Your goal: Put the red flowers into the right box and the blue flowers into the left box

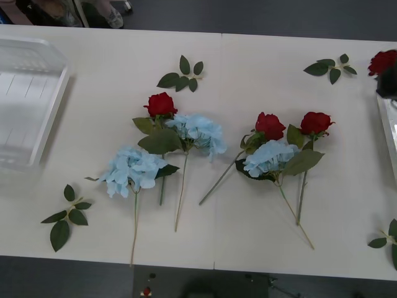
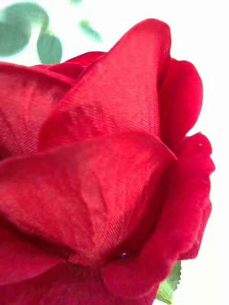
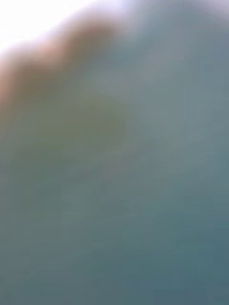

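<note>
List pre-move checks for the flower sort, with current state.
1. Grasp on red flower at right end effector: ok.
2. That flower over right box: cannot tell.
3. left box free of flowers: ok.
4. Other red flowers sorted: not ok, on table.
5. blue flowers sorted: not ok, on table.
6. Flowers lying apart: not ok, red and blue overlap.

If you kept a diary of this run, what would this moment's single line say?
red flowers: three on table, one at right edge | blue flowers: three on table | left box: no flowers | right box: rim only
</note>
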`<state>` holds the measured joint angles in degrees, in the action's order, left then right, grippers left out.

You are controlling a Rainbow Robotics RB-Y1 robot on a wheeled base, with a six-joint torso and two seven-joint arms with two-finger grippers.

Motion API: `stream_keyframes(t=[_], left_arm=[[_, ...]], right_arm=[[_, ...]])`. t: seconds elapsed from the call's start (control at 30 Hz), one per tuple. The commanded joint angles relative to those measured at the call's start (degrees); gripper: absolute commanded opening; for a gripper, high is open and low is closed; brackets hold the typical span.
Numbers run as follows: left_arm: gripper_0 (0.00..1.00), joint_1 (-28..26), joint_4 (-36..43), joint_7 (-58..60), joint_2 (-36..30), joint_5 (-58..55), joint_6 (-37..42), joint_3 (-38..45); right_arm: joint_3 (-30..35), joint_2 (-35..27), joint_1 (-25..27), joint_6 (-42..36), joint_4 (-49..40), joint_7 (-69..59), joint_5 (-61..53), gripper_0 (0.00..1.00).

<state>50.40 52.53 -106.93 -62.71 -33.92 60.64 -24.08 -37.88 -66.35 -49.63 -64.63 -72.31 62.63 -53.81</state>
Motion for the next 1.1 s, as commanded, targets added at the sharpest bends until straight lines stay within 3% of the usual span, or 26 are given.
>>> stream_keyframes(t=[0.03,0.07,0.1,0.2,0.37,0.43,0.57,0.7,0.77,0.83,0.9,1.0,1.1], left_arm=[[0.12,0.5,-5.9,-1.1,1.0,0.7,-8.7,1.1],[0.18,0.4,-6.5,-1.1,1.0,0.8,-9.6,1.1],[0.39,0.4,-7.2,-1.1,1.0,0.7,-10.7,1.1],[0.65,0.5,-7.3,-1.2,0.9,0.6,-11.1,1.1],[0.85,0.4,-7.2,-1.3,0.9,-0.6,-11.0,1.1],[1.00,0.4,-7.2,-2.1,0.5,-4.2,-11.0,1.1],[1.00,-0.5,-5.6,-8.0,-0.7,-12.5,-9.6,1.1],[1.00,-1.5,2.7,-10.4,-4.9,-29.5,-1.0,1.1],[1.00,-1.5,6.9,-10.1,-6.8,-34.2,2.7,1.8],[1.00,-1.5,10.7,-9.5,-7.9,-38.0,7.2,3.9],[1.00,-1.8,12.8,-7.9,-7.2,-40.3,11.0,6.0],[1.00,-4.0,18.3,0.1,-4.8,-41.5,13.2,7.7],[1.00,-9.4,27.8,9.4,-3.1,-37.7,9.1,7.8]], right_arm=[[0.9,-2.9,-3.0,1.5,6.3,11.7,7.5,0.00],[0.9,-2.9,-3.0,2.3,7.3,12.7,8.5,0.00],[0.8,-2.6,-2.9,4.1,9.1,14.3,10.2,0.00],[0.8,-1.0,-2.0,10.0,15.4,17.6,14.0,0.00],[0.8,2.0,-0.3,21.0,24.2,19.6,18.7,0.00],[0.8,4.0,0.6,25.9,28.6,19.1,21.6,0.00],[0.8,5.9,1.0,28.9,33.0,18.8,21.9,0.00],[0.8,6.3,1.3,30.1,34.5,19.3,22.0,0.00],[0.8,6.4,1.4,30.1,34.5,19.5,22.0,0.22],[0.8,6.4,1.6,30.2,34.3,20.1,21.7,0.57],[0.8,6.4,1.9,30.5,34.0,20.6,20.1,0.71],[0.8,6.3,3.0,31.8,33.1,21.7,17.1,0.80],[0.8,6.1,4.5,31.3,30.2,22.6,12.2,0.81]])
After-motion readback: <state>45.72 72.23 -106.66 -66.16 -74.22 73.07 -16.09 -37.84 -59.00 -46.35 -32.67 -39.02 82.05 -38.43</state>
